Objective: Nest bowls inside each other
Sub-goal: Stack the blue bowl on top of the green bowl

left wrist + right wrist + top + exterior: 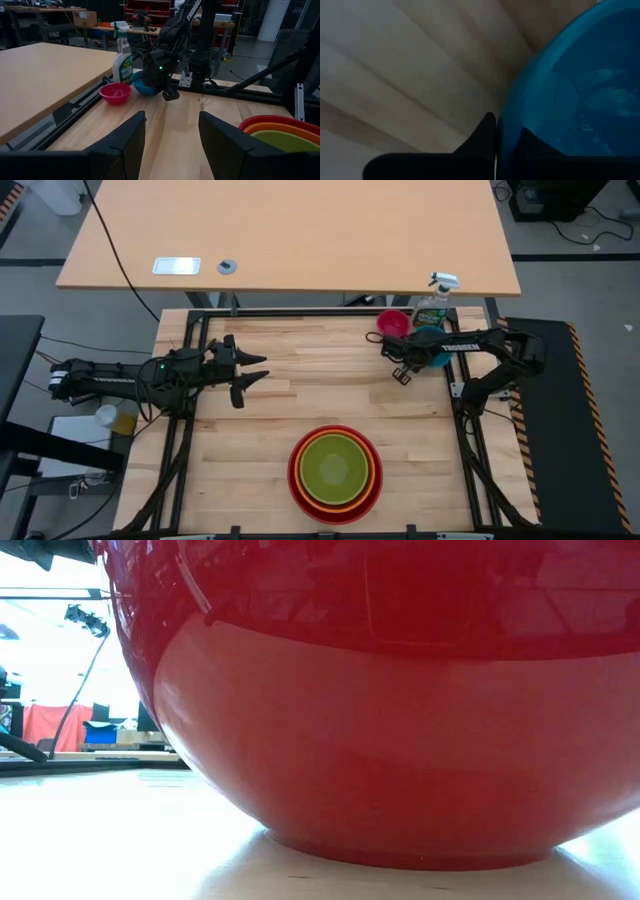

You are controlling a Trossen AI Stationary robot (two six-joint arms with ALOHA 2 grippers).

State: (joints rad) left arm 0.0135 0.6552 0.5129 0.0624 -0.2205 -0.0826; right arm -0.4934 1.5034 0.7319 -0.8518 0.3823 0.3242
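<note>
The red bowl (335, 505) stands on its base near the table's front edge, with the orange bowl (371, 470) and the lime green bowl (335, 465) nested in it. It fills the low view (380, 740). At the far right stand the small pink bowl (393, 322) and the blue bowl (434, 337), side by side. My right gripper (497, 145) is shut on the blue bowl (580, 90), and its arm covers part of that bowl from above. My left gripper (258, 370) hovers open at the table's left and touches nothing. My right gripper pinches the blue bowl's rim (501, 125), one finger (479, 140) outside the wall and the other inside the hollow. The fingers come steeply from above, slanting in from the table's right. The bowl's base is still on the wood.
A green spray bottle (435, 302) with a white trigger stands at the far right edge, just behind the pink and blue bowls. Bare wood lies between my left gripper and the small bowls. A second, lighter table (290, 230) stands beyond the far edge.
</note>
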